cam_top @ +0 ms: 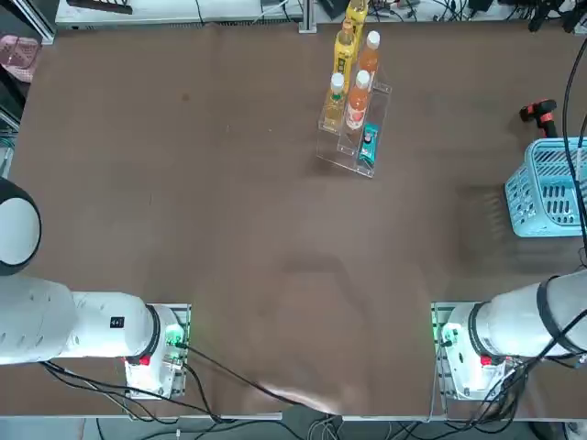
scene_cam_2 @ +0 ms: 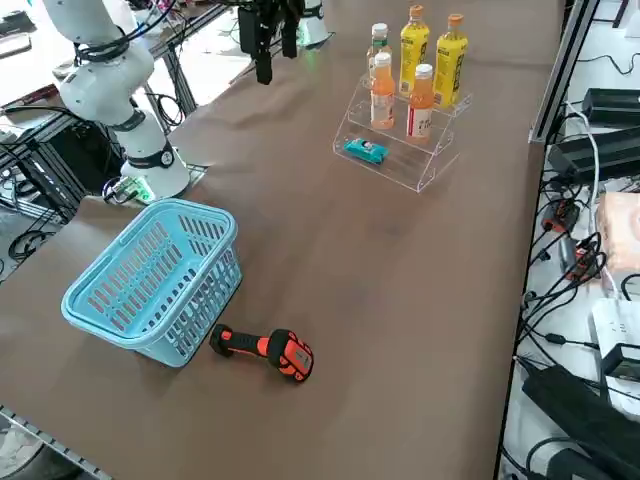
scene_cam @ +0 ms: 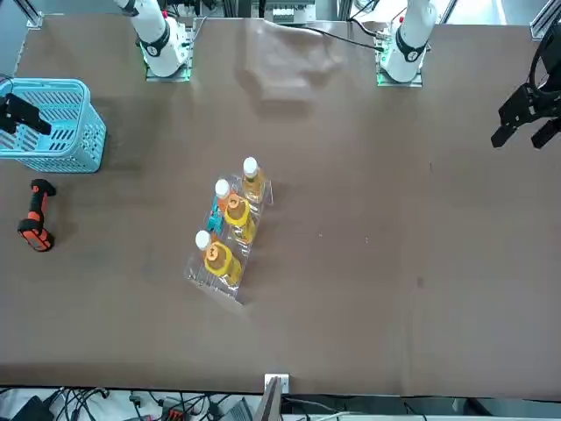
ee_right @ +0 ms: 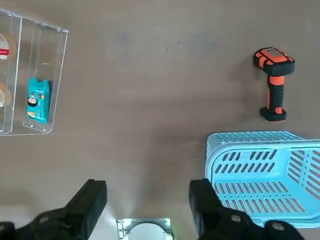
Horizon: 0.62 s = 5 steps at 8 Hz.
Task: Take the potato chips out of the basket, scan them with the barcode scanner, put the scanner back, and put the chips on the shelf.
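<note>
white rounded right arm [cam_top: 523, 321], black 2-fingered pincer [ee_right: 147, 202], green base light

Wide bare surface [cam_top: 229, 238] between arm bases and shelf [cam_top: 353, 137]. Obstacles: bottles [cam_top: 353, 78] filling shelf's upper tiers; basket [cam_top: 546, 188] and barcode scanner [cam_top: 539, 112] at right edge.

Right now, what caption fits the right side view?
Teal chips lie on the clear shelf; scanner lies beside the empty blue basket.
</note>
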Each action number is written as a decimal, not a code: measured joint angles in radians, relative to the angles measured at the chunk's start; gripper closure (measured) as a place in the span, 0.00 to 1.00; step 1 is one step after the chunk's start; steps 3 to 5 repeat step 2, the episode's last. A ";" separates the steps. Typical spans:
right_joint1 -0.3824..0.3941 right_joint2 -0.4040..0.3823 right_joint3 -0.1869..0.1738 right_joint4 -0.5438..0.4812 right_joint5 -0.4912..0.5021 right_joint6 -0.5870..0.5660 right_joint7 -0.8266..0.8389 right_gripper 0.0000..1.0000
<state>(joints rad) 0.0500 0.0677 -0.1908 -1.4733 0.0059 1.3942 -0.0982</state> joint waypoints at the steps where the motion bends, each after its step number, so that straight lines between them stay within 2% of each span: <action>1: 0.000 0.001 0.000 0.000 -0.002 0.000 0.000 0.00; 5: 0.000 0.001 0.000 0.000 -0.003 0.001 0.000 0.00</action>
